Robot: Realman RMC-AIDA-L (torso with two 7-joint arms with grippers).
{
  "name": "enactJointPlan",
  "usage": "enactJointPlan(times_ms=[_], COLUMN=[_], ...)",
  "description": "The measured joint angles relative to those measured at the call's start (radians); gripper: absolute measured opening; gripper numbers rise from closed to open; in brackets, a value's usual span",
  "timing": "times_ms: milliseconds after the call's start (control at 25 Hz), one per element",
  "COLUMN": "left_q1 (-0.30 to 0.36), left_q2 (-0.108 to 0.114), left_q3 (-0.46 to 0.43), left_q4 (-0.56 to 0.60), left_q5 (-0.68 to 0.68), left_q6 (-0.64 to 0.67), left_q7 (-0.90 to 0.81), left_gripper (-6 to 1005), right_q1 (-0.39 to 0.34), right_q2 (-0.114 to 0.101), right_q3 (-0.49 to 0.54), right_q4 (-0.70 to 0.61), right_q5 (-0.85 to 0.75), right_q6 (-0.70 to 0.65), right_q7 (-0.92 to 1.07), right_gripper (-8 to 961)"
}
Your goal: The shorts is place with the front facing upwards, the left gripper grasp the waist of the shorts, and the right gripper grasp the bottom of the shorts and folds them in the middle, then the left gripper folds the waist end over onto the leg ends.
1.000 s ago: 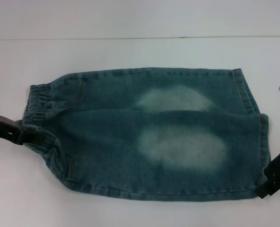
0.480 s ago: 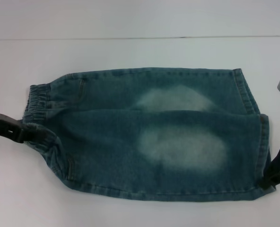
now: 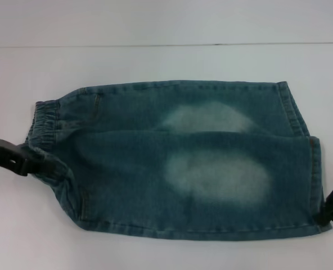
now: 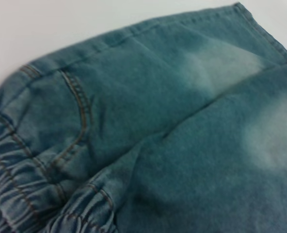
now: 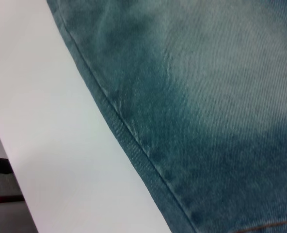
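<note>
- I see a plain white table (image 3: 155,62) filling nearly my whole head view.
- A thin dark seam (image 3: 155,45) crosses it near the far edge.
- Lighting is even and soft.

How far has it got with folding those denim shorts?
The first fold isn't done yet: the shorts lie spread out on the white table, one leg beside the other. The left gripper is at the elastic waist, and the right gripper sits at the leg hems near the picture's edge. Still left: folding them in the middle, then carrying the waist end over onto the leg ends.
</note>
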Motion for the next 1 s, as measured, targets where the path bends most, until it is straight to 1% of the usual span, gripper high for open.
enactJointPlan(times_ms=[80, 400, 520, 800, 960, 1000], left_q1=[-0.004, -0.02, -0.024, -0.04, -0.051, -0.053], left_q2=[0.004, 0.022, 0.03, 0.041, 0.049, 0.052], left_q3=[0.001, 0.004, 0.005, 0.004, -0.011, -0.014], left_q4=[0.001, -0.001, -0.002, -0.002, -0.002, -0.003], left_q5=[0.0, 0.01, 0.022, 0.071, 0.071, 0.07], left_q6=[0.021, 0.107, 0.13, 0.171, 0.168, 0.16], left_q7=[0.0, -0.001, -0.001, -0.001, -0.023, -0.043], left_gripper=[29, 29, 29, 29, 29, 29], right_q1=[-0.005, -0.051, -0.067, -0.09, -0.091, -0.092], right_q2=[-0.008, -0.045, -0.059, -0.067, -0.074, -0.078], right_q3=[0.018, 0.205, 0.245, 0.279, 0.329, 0.354], right_q4=[0.0, 0.009, 0.029, 0.04, 0.04, 0.04], right_q5=[0.003, 0.012, 0.013, 0.023, 0.055, 0.07], right_q6=[-0.011, -0.061, -0.081, -0.113, -0.104, -0.096], right_q7=[-0.012, -0.12, -0.154, -0.192, -0.202, -0.2], right_gripper=[37, 38, 39, 38, 38, 37])
